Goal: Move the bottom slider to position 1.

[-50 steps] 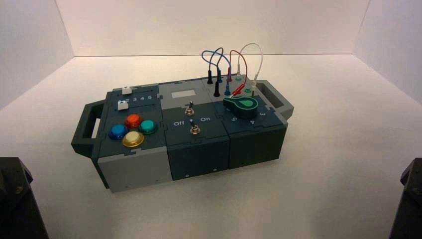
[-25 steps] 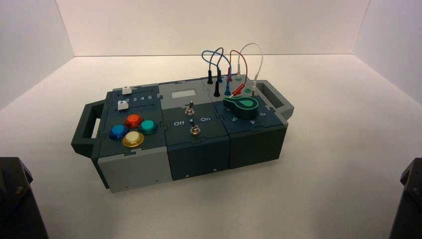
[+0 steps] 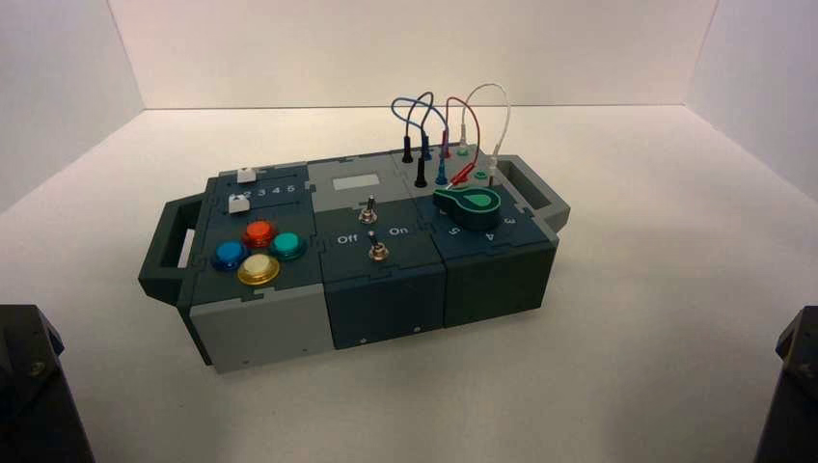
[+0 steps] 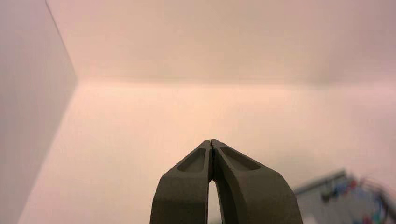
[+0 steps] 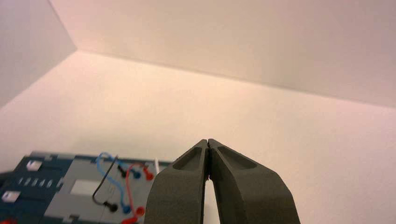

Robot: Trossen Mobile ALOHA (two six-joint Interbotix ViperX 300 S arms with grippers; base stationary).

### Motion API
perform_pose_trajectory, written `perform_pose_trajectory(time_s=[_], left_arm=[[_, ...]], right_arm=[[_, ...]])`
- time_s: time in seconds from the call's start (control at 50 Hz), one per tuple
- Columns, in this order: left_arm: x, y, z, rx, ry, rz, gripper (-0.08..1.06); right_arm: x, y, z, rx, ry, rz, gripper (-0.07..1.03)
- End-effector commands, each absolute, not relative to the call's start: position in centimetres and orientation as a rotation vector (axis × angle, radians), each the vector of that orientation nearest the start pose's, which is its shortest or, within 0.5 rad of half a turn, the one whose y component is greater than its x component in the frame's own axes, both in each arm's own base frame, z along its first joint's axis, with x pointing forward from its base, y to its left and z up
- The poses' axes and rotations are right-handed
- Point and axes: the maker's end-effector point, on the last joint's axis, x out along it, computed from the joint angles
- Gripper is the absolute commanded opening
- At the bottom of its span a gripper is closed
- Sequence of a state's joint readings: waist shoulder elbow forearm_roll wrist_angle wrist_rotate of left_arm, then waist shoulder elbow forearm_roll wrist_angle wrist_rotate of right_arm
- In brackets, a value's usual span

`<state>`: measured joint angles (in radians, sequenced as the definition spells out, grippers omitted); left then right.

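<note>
— On the white tabletop (image 3: 627, 318), from the high view, where is everything?
— The box (image 3: 352, 251) sits turned a little, both arms moving, their grippers out of this view, well apart from it. The bottom slider (image 3: 235, 204) is a small white knob on the box's left module, just behind the four coloured buttons (image 3: 259, 252), at the left end of its numbered track. A second white knob (image 3: 246, 175) sits on the track behind it.

— And the left wrist view?
— The left gripper (image 4: 212, 147) has its tips pressed together, holding nothing. Only a blurred corner of the box shows beyond it.

— The right wrist view?
— The right gripper (image 5: 208, 143) is pressed together too, empty. The box's left module appears far off, with both white knobs; the slider (image 5: 9, 196) probably rests at its track's end, though it is too small to be sure.

— So how should the step be done well?
— I'd use the left arm, since it's nearer: come down beside the nearer knob, not the rear one, keep clear of the buttons, and push along the track only if it isn't already seated at 1
</note>
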<state>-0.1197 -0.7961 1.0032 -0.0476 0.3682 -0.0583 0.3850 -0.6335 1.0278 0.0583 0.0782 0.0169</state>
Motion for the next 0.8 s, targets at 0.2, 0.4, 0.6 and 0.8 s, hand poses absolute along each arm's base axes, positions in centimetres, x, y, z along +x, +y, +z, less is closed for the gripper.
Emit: perform_pose_trajectory(time_s=[0.2,0.4,0.6,0.8], left_arm=[[24.0,-4.9,21.7,-0.096,0.952,-0.129,-0.03],[20.9,-5.3,20.8,-0.073,1.14,-0.152,-0.03],[18.6,-6.0,18.3,-0.057,1.265,-0.182,-0.03],[17.7,-6.6,17.3,-0.062,1.297,-0.206,-0.03]], right_arm=[[28.4,16.2,19.7,-0.014,0.611,0.47,-0.03],[28.3,19.6,17.5,-0.037,0.745,0.534,-0.03],[28.1,23.1,15.4,-0.067,0.843,0.593,-0.03],[27.9,27.5,12.9,-0.114,0.95,0.654,-0.03]])
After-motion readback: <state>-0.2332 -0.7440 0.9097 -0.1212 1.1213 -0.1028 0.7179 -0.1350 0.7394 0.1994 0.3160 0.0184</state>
